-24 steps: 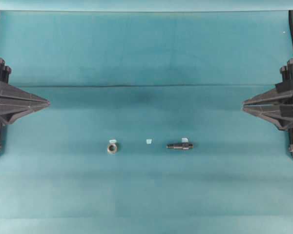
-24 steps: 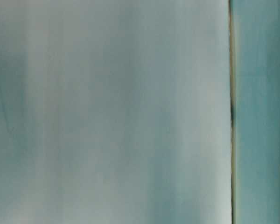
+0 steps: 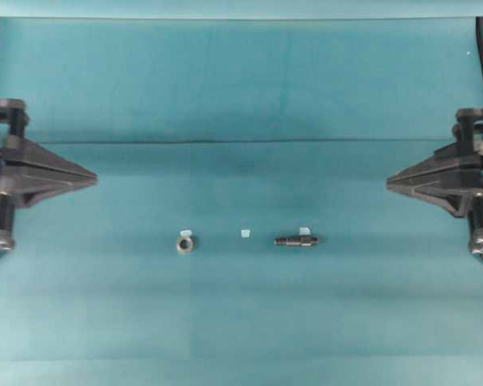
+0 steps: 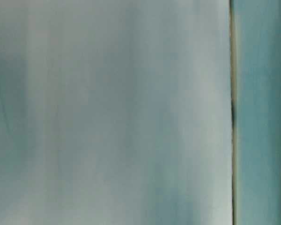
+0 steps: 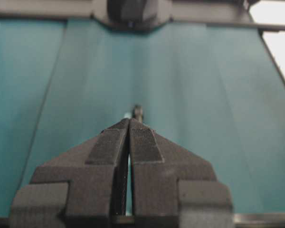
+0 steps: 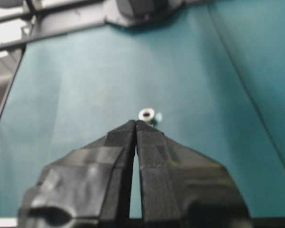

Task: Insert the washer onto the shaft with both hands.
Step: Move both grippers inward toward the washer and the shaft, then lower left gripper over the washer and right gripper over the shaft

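The washer (image 3: 184,242), a small grey-tan ring, lies flat on the teal cloth left of centre. The dark stepped shaft (image 3: 296,240) lies on its side right of centre, thin end pointing left. My left gripper (image 3: 92,178) is shut and empty at the left edge, well up and left of the washer. At the right edge my right gripper (image 3: 390,183) is shut and empty, up and right of the shaft. In the right wrist view the washer (image 6: 146,114) shows just past the shut gripper (image 6: 136,122). In the left wrist view a dark bit of the shaft (image 5: 138,112) peeks past the shut gripper (image 5: 129,120).
Three pale tape scraps lie by the parts: one by the washer (image 3: 186,232), one in the middle (image 3: 245,233), one on the shaft (image 3: 304,231). A cloth fold (image 3: 241,142) runs across the table. The table-level view shows only a blurred pale surface.
Both grippers have moved a little inward toward the middle of the table, still shut. Washer and shaft have not moved.
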Available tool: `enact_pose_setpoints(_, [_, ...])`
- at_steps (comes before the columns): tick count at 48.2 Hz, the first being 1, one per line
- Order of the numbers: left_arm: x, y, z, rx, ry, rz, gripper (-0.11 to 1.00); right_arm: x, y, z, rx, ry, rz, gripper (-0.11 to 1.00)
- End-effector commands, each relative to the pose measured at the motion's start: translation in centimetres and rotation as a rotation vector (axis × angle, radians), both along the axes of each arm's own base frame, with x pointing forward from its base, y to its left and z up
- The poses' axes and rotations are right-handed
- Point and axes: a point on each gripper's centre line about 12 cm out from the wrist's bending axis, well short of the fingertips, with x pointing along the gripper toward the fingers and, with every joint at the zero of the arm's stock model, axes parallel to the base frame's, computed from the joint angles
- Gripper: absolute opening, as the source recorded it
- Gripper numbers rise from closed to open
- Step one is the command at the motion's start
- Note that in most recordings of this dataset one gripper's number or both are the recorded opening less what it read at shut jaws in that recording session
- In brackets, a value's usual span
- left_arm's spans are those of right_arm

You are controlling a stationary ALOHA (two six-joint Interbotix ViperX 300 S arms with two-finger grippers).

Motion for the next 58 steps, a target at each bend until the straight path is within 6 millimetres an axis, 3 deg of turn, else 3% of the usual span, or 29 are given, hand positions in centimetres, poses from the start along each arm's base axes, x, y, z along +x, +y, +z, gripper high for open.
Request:
enact_pose_setpoints(1, [1.1,0.0,0.7,-0.001,0.003,-0.001,0.02,0.8,0.0,0.7,0.021,0.005,-0.006,-0.07])
enact_pose_setpoints(11, [3.6,0.0,-0.7,-0.056,0.111,0.014,0.02,3.2,0.0,-0.3,0.024,0.149,-0.001,-0.07])
enact_pose_setpoints(35, [8.3,-0.1,-4.6,-0.06,0.478,0.033,0.02,8.0,0.2,-4.8,-0.003,0.576,0.026,-0.07])
enact_pose_setpoints(45, [9.5,-0.6,-7.1,-0.049,0.655,0.025,0.02,9.5,0.0,-6.4,-0.054,0.682,0.038,-0.07])
enact_pose_setpoints(58, [11.8,-1.0,-9.7,-0.042,0.75,0.018,0.02,11.1,0.4,-7.9,-0.062,0.759,0.052,-0.07])
